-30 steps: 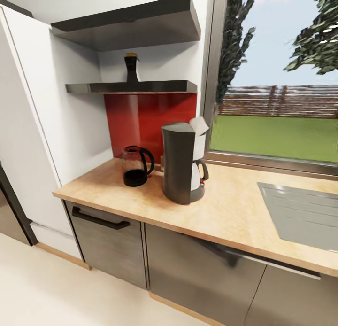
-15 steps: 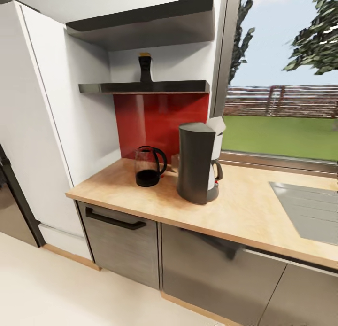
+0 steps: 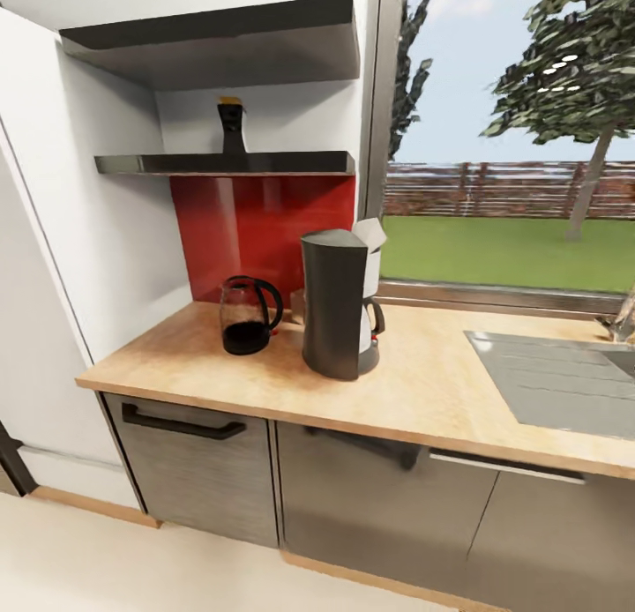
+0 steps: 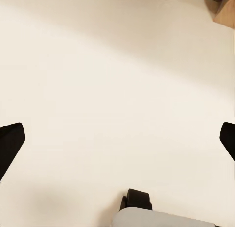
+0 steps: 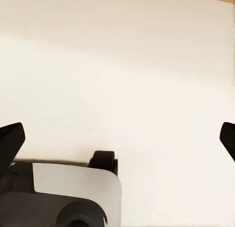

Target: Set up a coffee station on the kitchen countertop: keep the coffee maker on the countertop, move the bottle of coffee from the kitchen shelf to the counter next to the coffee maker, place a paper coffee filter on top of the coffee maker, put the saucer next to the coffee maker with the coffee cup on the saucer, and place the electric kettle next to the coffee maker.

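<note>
The tall dark grey coffee maker (image 3: 338,305) stands on the beige kitchen countertop (image 3: 423,387), with the white paper coffee filter (image 3: 371,234) on its top. Just left of it sits the smoky glass electric kettle (image 3: 246,315). The bottle of coffee (image 3: 232,128), dark with a yellow cap, stands on the thin glossy kitchen shelf (image 3: 291,163) above. The saucer and coffee cup are out of view. In the wrist views my left gripper (image 4: 117,141) and right gripper (image 5: 117,138) hang open over pale floor, holding nothing.
A thicker dark shelf (image 3: 220,43) hangs above the thin one. A steel sink (image 3: 556,383) is set into the counter at the right. Grey cabinet fronts (image 3: 353,488) run below, with a white tall unit (image 3: 44,330) at the left and a window (image 3: 511,153) behind.
The head camera has moved: the whole scene has shifted left in the picture, and more of the window and sink shows. Nothing on the counter or shelf has moved.
</note>
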Motion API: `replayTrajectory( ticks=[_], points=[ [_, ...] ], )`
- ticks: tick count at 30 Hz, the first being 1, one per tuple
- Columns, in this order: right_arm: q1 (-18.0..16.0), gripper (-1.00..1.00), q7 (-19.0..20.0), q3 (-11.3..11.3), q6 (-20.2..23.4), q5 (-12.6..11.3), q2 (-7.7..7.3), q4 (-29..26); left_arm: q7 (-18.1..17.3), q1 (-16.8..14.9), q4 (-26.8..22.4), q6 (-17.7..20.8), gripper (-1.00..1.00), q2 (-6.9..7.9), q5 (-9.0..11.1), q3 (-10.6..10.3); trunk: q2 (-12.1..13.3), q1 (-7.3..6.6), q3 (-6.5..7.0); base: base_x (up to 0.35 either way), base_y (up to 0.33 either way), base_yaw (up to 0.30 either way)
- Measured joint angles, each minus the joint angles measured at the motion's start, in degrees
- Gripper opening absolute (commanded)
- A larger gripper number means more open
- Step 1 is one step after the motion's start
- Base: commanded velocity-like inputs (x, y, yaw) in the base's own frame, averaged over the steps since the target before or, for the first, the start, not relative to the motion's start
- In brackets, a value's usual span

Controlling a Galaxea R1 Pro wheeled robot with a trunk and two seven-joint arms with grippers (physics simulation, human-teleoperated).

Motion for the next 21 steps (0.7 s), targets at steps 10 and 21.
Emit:
replayTrajectory(
  ticks=[10,21],
  points=[
    [0.0,1.00,-0.1,0.0,0.0,0.0,-0.05,0.0,0.0,0.0,0.1,0.0,1.00,0.00,0.0,0.0,0.0,-0.02,0.00,0.130,0.238,-0.033],
    [0.0,1.00,-0.1,0.0,0.0,0.0,-0.06,0.0,0.0,0.0,0.1,0.0,1.00,0.00,0.0,0.0,0.0,-0.01,0.00,0.135,0.294,-0.001]
  ],
)
